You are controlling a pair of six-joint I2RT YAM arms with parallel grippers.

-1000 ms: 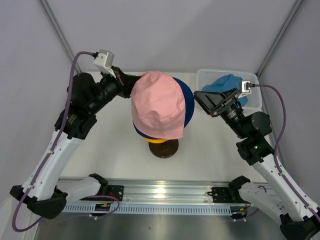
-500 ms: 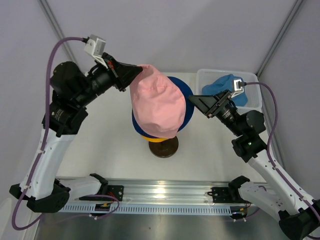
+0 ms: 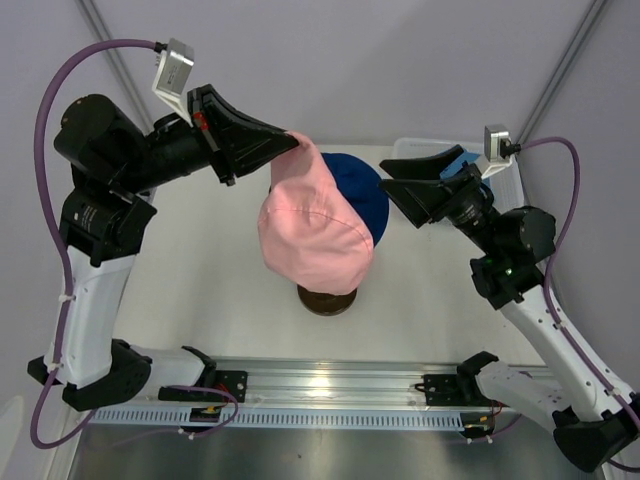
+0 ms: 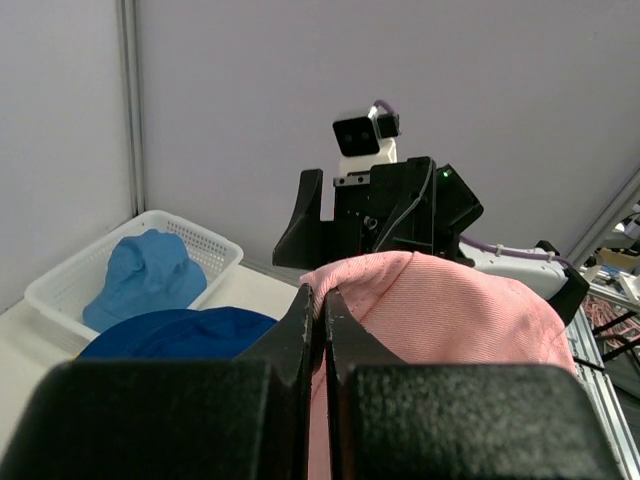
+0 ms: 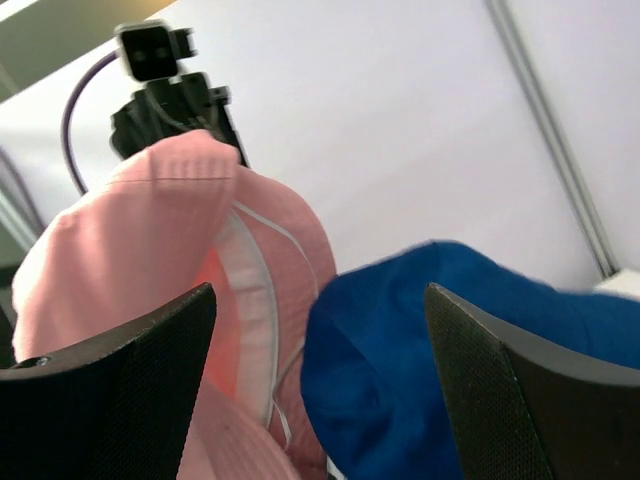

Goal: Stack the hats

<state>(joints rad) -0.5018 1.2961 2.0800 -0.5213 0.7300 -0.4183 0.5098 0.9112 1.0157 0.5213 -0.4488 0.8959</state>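
Your left end effector has climbed well up from where it was a second ago and stays clamped on the rear brim of the pink hat; in the left wrist view its fingers are pressed together with pink cloth pinched between them. That lift has changed how the hat sits: it was seated squarely over the stack, and now its back edge is hoisted and the crown tips toward you, draping down the near side of the stack above the dark base on the bench. More of the navy hat is uncovered behind and to the right of the pink one than before. Your right end effector has also come up and moved in toward the stack; it is spread wide, grips nothing, and is just beside the navy brim, though you cannot tell from these views whether it touches. Its wrist view shows both hats filling the gap between its fingers. The sky blue hat lies in the basket at the far right corner as before
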